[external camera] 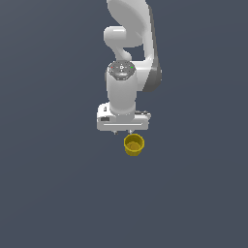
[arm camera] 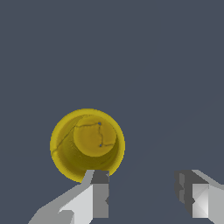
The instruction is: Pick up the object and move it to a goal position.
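One yellow cup, one tool

Even, soft light fills both sharp, flatly rendered views without glare or blur. The small yellow bucket-shaped cup just beside the white gripper shades darker inside its wall.

the arm runs off the exterior view's upper edge. in the wrist view one finger covers part of the yellow cup rim; both fingers are cut by the frame edge.
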Controlling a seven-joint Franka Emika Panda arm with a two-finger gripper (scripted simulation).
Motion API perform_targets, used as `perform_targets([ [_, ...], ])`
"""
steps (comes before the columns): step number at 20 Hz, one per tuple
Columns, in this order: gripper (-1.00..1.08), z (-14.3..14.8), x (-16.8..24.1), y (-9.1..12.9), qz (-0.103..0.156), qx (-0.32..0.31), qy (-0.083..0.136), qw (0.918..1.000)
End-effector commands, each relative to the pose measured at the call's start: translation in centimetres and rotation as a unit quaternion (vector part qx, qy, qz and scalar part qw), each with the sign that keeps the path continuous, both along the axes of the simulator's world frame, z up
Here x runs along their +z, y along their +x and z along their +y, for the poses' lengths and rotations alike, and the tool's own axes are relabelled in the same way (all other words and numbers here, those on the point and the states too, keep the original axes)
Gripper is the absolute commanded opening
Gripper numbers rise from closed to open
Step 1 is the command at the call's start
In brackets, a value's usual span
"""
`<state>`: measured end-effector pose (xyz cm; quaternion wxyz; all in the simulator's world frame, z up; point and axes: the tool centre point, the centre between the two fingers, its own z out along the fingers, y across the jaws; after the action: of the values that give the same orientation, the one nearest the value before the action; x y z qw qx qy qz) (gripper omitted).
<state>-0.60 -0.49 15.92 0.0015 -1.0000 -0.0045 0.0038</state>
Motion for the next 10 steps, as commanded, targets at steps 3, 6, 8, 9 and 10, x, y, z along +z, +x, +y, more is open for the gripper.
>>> perform_targets([
  [3,0.28,0.3,-0.6,0.0,-0.011,-0.002,0.008,0.9999],
  [6,0.28,0.5,-1.1,0.1,-0.023,-0.004,0.015,0.9996],
  [8,0.28,0.7,-1.5,0.1,-0.032,-0.006,0.021,0.9993],
  [9,0.28,0.8,-1.7,0.1,-0.037,-0.007,0.024,0.999],
  [10,0.28,0.9,-1.9,0.1,-0.043,-0.009,0.027,0.9987],
])
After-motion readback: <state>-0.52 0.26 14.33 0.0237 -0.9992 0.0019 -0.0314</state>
